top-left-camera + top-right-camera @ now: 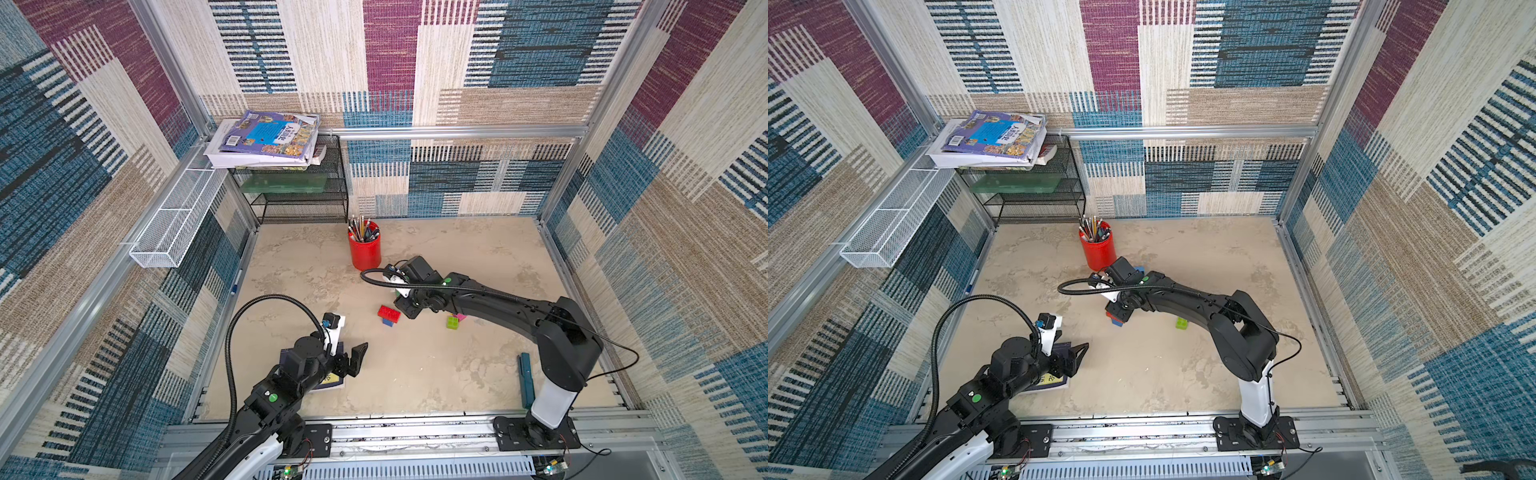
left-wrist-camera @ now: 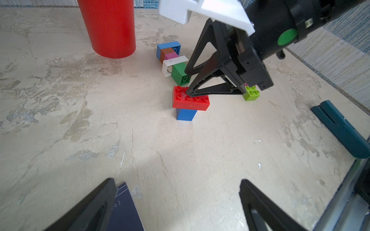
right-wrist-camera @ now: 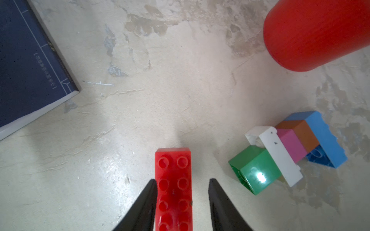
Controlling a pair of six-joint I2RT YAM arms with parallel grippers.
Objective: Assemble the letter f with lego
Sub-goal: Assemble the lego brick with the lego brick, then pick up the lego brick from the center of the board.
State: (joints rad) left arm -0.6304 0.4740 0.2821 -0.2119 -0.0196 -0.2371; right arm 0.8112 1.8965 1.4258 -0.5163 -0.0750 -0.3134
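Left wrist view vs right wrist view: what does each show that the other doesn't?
Left wrist only: the lime brick, the blue brick under the red brick, the teal object near the table edge, and the left gripper, wide open.

Right wrist only: the look down between the jaws of the right gripper. They straddle the red brick, with a gap on one side.

Both: the red brick, the right gripper, the red cup, the tipped-over brick cluster and the dark blue book.
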